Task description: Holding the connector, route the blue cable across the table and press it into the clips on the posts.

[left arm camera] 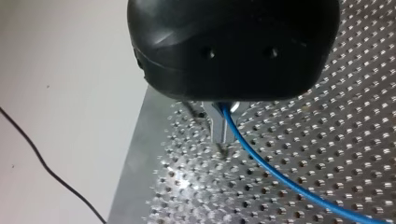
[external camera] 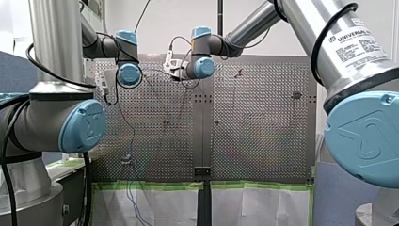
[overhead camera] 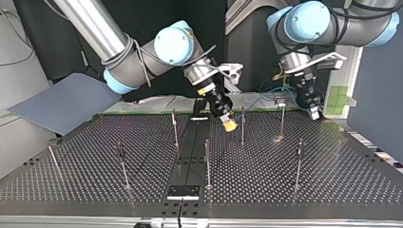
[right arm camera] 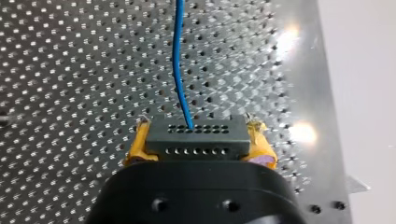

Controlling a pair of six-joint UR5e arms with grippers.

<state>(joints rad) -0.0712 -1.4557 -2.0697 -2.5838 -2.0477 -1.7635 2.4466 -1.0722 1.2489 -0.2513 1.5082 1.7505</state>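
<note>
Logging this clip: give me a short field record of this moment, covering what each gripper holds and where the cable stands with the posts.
right gripper: shut on the connector
left gripper: shut on the blue cable
cable path: runs out of the connector's holed face, over the table
posts: upright; cable seen at the far right one in the top view

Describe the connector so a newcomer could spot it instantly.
Over the perforated table, find my right gripper with yellow pads. Between those pads sits the connector: a dark block with two rows of small holes, the blue cable running out of one.
</note>
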